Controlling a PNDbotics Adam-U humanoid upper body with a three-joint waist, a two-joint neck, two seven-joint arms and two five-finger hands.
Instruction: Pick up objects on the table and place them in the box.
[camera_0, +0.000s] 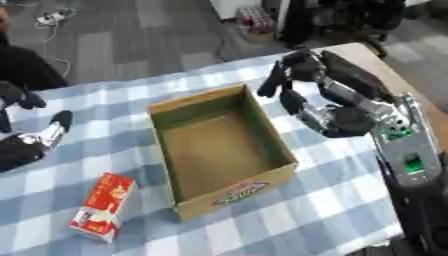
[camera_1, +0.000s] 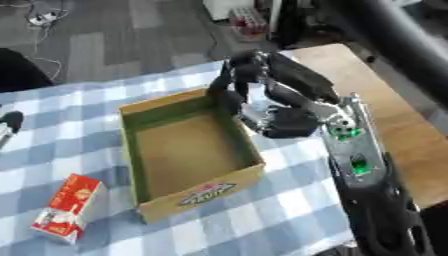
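An open cardboard box (camera_0: 276, 135) stands in the middle of the checked tablecloth, and its inside shows bare brown. A red and white carton (camera_0: 105, 206) lies flat on the cloth, left of the box's near corner. My right hand (camera_0: 337, 107) hovers just past the box's right rim near its far corner. Its fingers (camera_0: 273, 81) hang relaxed and hold nothing. My left hand (camera_0: 39, 137) hovers above the left edge of the table, fingers level, well away from the carton.
A blue and white checked cloth (camera_0: 315, 200) covers the table. Bare wooden tabletop (camera_1: 411, 135) shows along the right side. Beyond the far edge is grey floor with cables (camera_0: 51, 19) and dark equipment.
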